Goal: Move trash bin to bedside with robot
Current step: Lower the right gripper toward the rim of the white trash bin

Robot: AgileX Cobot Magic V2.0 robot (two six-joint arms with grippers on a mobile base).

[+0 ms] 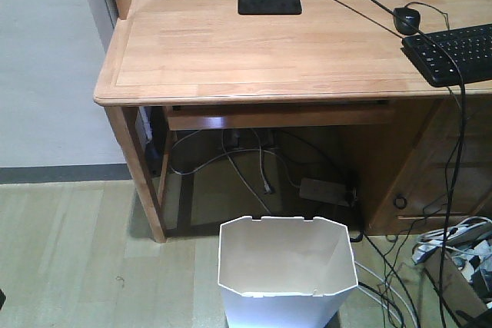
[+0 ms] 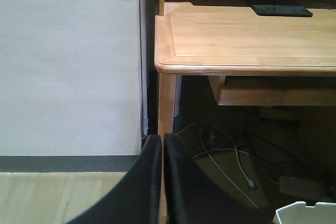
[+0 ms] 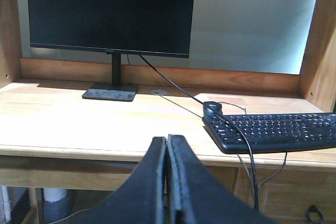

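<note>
The white plastic trash bin (image 1: 286, 266) with notched angular rim stands on the floor at bottom centre, before the wooden desk surface (image 1: 254, 59), lower right of the left claw (image 2: 161, 140), probably the nearer; it and the right claw (image 3: 167, 141) are both pressed together, empty.

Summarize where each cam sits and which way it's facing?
Front: high up, angled down at the desk and the trash bin in front of it; no arm visible.
Left wrist: above desktop height, facing the desk's left leg and the wall; shut left gripper at bottom.
Right wrist: desktop height, facing monitor and keyboard; shut right gripper at bottom.
Shared: front and left wrist both catch the trash bin's rim.
</note>
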